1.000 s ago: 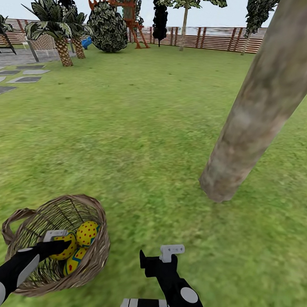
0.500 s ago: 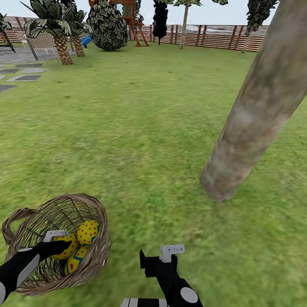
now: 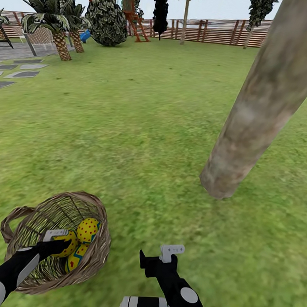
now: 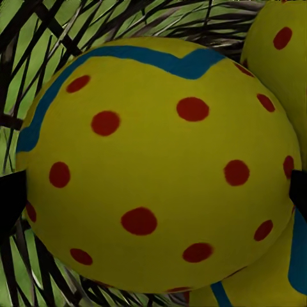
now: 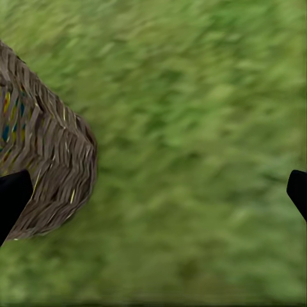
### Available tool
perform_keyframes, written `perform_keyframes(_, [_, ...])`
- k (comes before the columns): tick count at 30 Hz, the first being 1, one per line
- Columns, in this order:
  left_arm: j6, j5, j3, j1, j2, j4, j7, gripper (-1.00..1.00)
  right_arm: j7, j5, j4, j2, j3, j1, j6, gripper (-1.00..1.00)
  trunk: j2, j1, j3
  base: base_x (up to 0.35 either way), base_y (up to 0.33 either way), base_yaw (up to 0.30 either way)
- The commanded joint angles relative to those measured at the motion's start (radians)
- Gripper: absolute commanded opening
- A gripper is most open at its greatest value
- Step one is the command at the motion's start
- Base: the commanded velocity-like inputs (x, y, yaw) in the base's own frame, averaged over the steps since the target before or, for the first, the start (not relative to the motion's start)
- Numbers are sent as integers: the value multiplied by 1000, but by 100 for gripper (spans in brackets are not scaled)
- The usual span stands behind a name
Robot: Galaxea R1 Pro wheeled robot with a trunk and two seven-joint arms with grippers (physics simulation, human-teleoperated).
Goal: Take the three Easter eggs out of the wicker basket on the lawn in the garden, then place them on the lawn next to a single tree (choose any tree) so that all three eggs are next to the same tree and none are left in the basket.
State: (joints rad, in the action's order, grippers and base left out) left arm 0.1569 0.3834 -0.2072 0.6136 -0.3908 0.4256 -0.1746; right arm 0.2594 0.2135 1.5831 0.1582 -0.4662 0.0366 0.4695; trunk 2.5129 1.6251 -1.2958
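My left gripper (image 3: 62, 244): inside the wicker basket (image 3: 97, 253), fingers apart around one egg (image 4: 160, 173), not yet closed.
My right gripper (image 3: 161, 258): open, over the lawn (image 3: 141, 126) beside the basket.
Easter eggs (image 3: 87, 229): all three in the basket.
Tree (image 3: 257, 108): well apart from the basket.
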Motion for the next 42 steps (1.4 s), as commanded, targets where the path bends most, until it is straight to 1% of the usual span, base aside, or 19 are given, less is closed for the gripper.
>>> perform_keyframes(1, [6,12,-11,-2,0,-1,-4,100,10,11,1,0,-2,0,3,100,0,0,-1,0,0,0])
perform_keyframes(7, [5,12,-11,-2,0,-1,-1,100,10,11,1,0,-2,1,3,100,0,0,-1,0,0,0])
perform_keyframes(9, [4,12,-11,-2,0,-1,0,100,10,11,1,0,-2,1,3,100,1,1,-9,0,0,0])
perform_keyframes(13, [4,12,-11,-2,0,-1,0,100,10,11,1,0,-2,1,2,100,1,1,-9,0,0,0])
perform_keyframes(14, [4,12,-11,-2,0,-1,0,-100,10,11,1,0,-2,1,2,100,1,1,-9,0,0,0])
perform_keyframes(35, [7,12,-11,-2,1,-1,1,-100,10,11,0,0,-1,1,2,100,1,1,-9,0,0,0])
perform_keyframes(42, [7,12,-9,-2,1,1,10,-100,10,11,0,0,-1,0,1,100,1,1,-9,0,0,0])
